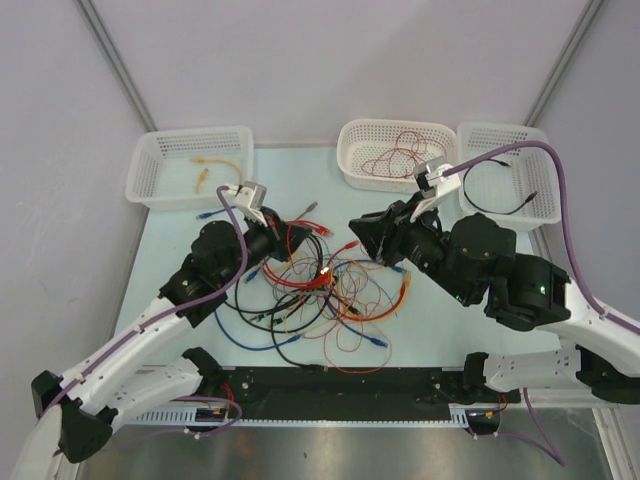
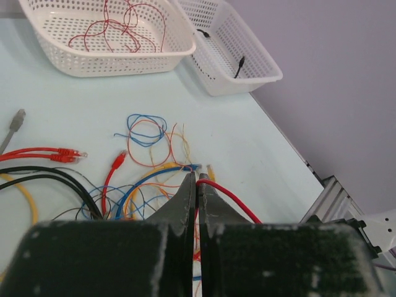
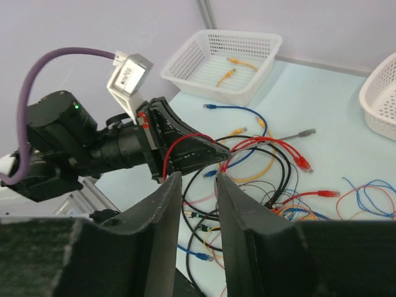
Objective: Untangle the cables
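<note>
Cables [image 1: 320, 290] in red, orange, yellow, blue and black lie knotted at the middle of the worktop [image 1: 160, 230], seen from above. White baskets [image 1: 190, 165] along the far edge each hold wire of one colour. The left gripper [image 1: 312, 232] and right gripper [image 1: 352, 228] sit tip to tip, just apart, at the heap's far side.

From the left wrist, that gripper's jaws are pressed together on a red cable [image 2: 226, 197], which runs out beside the tips and over the tangle below.

From the right wrist, the right gripper's fingers [image 3: 164, 210] stand parted with nothing between them. They are aimed at the left gripper, where the red cable loops over its nose.

The step in hand looks like drawing the red cable free. To do it well, the left should keep a firm pinch and lift slowly. The right should take or pin the strands crossing nearest the held point. If the whole heap starts to drag, the pull should ease off.
</note>
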Controlling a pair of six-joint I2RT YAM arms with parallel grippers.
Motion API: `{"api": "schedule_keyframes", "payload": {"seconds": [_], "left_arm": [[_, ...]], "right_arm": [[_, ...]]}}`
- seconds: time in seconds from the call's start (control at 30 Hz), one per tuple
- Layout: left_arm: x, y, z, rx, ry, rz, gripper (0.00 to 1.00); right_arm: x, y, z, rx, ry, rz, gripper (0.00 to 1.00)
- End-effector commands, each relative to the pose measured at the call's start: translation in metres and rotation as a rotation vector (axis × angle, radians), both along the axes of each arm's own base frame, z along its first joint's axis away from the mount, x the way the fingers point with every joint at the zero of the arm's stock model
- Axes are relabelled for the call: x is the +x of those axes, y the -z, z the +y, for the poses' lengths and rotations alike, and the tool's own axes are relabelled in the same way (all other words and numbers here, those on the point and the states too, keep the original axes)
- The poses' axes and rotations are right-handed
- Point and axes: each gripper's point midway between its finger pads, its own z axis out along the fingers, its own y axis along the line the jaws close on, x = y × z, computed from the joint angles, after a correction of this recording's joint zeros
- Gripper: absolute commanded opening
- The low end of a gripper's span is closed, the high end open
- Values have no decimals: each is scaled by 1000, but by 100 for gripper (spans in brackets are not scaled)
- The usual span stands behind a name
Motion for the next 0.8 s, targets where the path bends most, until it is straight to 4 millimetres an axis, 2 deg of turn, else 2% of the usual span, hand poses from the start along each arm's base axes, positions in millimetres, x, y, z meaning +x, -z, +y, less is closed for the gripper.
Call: {"api": "schedule_keyframes", "payload": {"seconds": [0.0, 0.07, 0.1, 0.13, 0.2, 0.23, 0.33, 0.5, 0.53, 0.6, 0.63, 0.77], "left_arm": [[2, -10, 14, 4, -68, 24, 0], [2, -18, 17, 11, -78, 19, 0], [2, -21, 18, 9, -79, 15, 0], [2, -30, 18, 1, -82, 2, 0], [3, -38, 19, -3, -86, -9, 0], [3, -50, 18, -7, -83, -20, 0], [4, -76, 15, -21, -70, -51, 0], [3, -107, 11, -45, -49, -84, 0], [1, -115, 10, -57, -37, -94, 0], [1, -118, 8, -59, -29, -94, 0], [-1, -122, 8, -62, -22, -95, 0], [1, -126, 6, -61, -17, -88, 0]], "right_arm": [[8, 12, -1, -46, 41, -8, 40], [14, 27, 0, -89, 63, 3, 51], [16, 34, 0, -106, 68, 10, 53], [20, 55, 1, -146, 73, 31, 54], [22, 77, 8, -178, 40, 71, 56], [22, 93, 12, -200, 30, 84, 57], [27, 120, 23, -234, 12, 105, 59], [31, 141, 44, -248, -34, 92, 66], [35, 138, 47, -225, -33, 84, 66], [37, 139, 52, -210, -49, 72, 67], [40, 131, 57, -173, -49, 51, 67], [46, 120, 67, -119, -55, 2, 67]]}}
